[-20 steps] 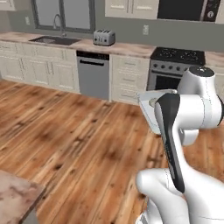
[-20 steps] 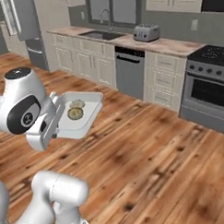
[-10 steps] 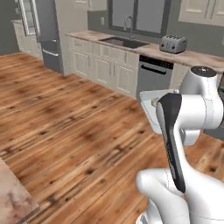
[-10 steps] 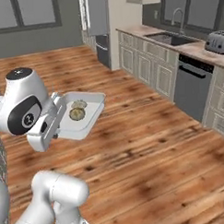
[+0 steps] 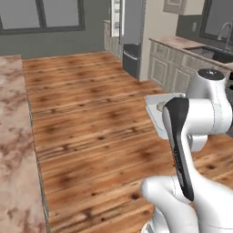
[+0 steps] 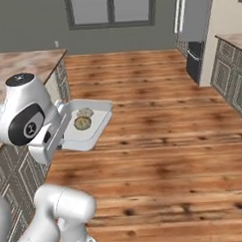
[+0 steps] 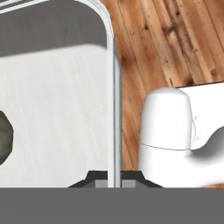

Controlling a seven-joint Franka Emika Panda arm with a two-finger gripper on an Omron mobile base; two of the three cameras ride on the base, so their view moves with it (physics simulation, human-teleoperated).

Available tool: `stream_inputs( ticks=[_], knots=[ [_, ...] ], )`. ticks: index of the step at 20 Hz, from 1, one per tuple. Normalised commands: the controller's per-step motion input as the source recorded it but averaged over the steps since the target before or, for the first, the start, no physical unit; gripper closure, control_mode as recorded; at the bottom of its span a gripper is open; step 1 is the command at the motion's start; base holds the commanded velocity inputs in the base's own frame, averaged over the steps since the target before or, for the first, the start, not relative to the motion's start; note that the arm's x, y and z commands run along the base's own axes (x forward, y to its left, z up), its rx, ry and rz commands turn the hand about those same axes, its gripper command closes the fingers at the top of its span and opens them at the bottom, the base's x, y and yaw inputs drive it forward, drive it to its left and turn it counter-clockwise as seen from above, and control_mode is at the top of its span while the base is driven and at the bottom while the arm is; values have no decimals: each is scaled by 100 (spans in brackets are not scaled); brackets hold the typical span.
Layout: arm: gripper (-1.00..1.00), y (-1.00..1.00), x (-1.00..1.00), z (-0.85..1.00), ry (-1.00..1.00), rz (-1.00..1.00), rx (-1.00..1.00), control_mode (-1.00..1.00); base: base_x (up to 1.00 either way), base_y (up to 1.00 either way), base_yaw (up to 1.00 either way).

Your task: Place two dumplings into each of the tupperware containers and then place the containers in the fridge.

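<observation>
Base has swung round since earlier, fridge (image 6: 191, 27) ahead past open floor, marble counter (image 5: 16, 150) beside, gripper (image 7: 114, 177) pinching container (image 6: 86, 125) rim.

My arm is folded high and close over the base, wrist tucked in, and my tool (image 7: 114, 178) is clamped tight on a tupperware container's (image 6: 88, 125) rim.

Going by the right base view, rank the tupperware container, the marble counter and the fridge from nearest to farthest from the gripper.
1. tupperware container: held by its rim in the shut gripper, two dumplings inside.
2. marble counter: behind the arm, on its left.
3. fridge: far right, across the wood floor.
</observation>
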Motion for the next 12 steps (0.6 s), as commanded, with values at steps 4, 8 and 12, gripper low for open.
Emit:
stream_inputs(
  ticks=[4,8,12],
  knots=[
    [100,0,0,0,0,0,0,100,100,-43,41],
    [100,0,0,0,0,0,0,100,100,-30,36],
    [100,0,0,0,0,0,0,100,100,-33,29]
  ],
)
